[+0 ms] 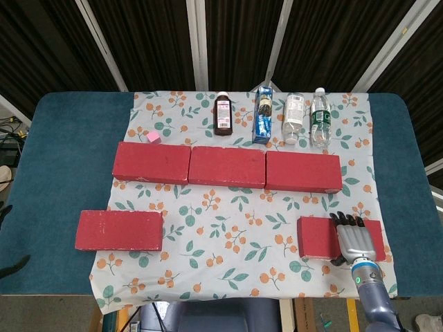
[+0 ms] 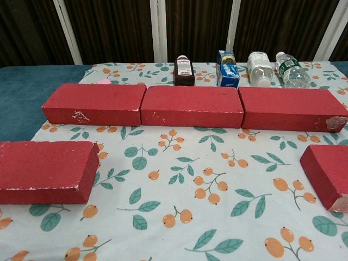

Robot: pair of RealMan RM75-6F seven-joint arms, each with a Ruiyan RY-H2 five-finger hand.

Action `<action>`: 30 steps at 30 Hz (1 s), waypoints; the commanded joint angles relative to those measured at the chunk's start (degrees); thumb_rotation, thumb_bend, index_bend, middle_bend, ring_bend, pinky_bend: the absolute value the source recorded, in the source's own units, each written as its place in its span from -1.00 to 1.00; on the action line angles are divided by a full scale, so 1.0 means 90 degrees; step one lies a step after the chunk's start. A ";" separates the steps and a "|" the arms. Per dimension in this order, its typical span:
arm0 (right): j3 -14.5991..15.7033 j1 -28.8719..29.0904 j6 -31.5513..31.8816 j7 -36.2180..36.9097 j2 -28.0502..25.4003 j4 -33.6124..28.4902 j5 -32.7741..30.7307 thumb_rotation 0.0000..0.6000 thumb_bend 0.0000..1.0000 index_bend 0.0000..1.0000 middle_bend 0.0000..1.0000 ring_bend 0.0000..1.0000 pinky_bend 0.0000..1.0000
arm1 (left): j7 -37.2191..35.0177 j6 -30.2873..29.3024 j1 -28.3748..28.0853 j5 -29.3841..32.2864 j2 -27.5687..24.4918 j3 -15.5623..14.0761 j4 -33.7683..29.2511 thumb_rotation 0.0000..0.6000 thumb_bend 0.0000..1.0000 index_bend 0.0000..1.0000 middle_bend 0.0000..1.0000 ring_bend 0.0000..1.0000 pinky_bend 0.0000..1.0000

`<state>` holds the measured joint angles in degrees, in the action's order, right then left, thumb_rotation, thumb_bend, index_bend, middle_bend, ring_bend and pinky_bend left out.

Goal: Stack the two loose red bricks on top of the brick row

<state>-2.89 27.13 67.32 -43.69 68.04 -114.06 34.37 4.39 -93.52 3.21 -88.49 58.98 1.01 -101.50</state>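
Three red bricks form a row across the floral cloth: left (image 1: 151,163), middle (image 1: 227,167), right (image 1: 303,171). The row also shows in the chest view (image 2: 191,106). One loose red brick (image 1: 119,230) lies flat at the front left, seen too in the chest view (image 2: 43,171). The other loose red brick (image 1: 317,237) lies at the front right and is cut by the chest view's edge (image 2: 329,174). My right hand (image 1: 356,240) lies over its right half, fingers across the top to the far edge, thumb at the near side. My left hand's fingertips show at the left edge.
Behind the row stand a brown bottle (image 1: 222,115) and a blue carton (image 1: 262,115), with two clear water bottles (image 1: 293,119) (image 1: 319,117) lying beside them. A small pink cube (image 1: 153,137) sits at the back left. The cloth (image 1: 228,263) lies on a teal table (image 1: 62,159).
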 commanded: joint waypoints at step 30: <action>0.0218 0.0209 0.0033 0.0213 -0.0038 0.0154 0.0206 1.00 -0.70 -0.53 -0.42 -0.82 -1.00 | -0.0009 -0.0008 0.0007 -0.0075 -0.0006 -0.0028 0.0010 1.00 -1.00 -0.76 -0.89 -1.00 -0.73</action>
<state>-0.82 28.91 67.50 -41.77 67.89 -112.47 36.20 4.30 -93.60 3.28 -89.16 58.93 0.77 -101.40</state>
